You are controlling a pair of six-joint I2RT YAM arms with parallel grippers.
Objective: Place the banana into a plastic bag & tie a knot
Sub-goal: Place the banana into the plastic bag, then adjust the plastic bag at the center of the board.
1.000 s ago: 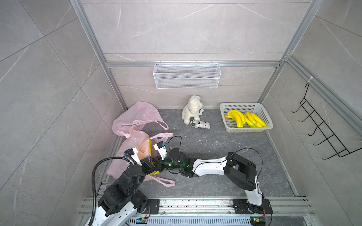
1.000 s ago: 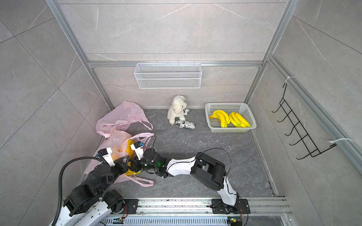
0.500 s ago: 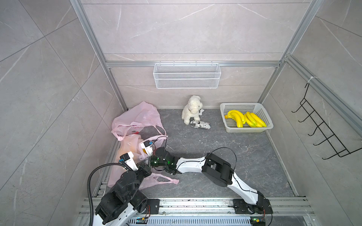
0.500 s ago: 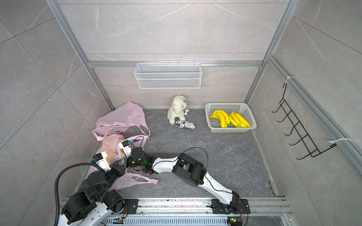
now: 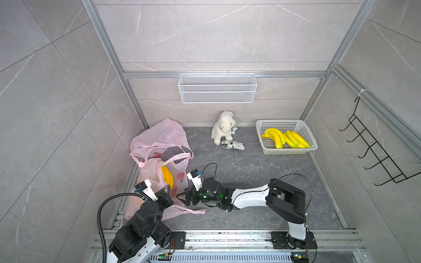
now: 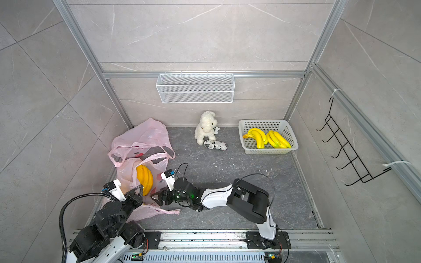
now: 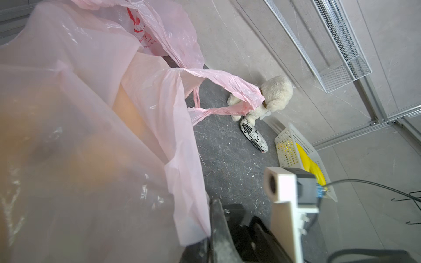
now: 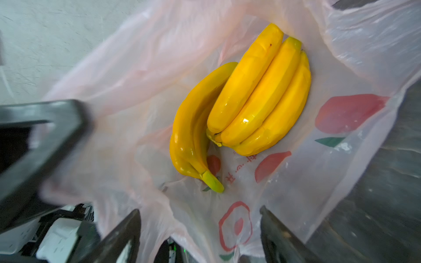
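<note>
Inside pink bag [image 5: 149, 175], banana [image 5: 167, 177]; right gripper [image 5: 182, 200] spread wide; left gripper [image 5: 167, 190] pinching rim.

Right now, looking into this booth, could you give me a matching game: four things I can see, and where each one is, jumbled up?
Things:
1 wire shelf
2 plush dog
3 nearer bananas
4 farther bananas

Places:
a in the white basket
b on the floor by the back wall
c inside the pink bag
d mounted on the back wall

Pairs: 1-d, 2-b, 3-c, 4-a.
</note>
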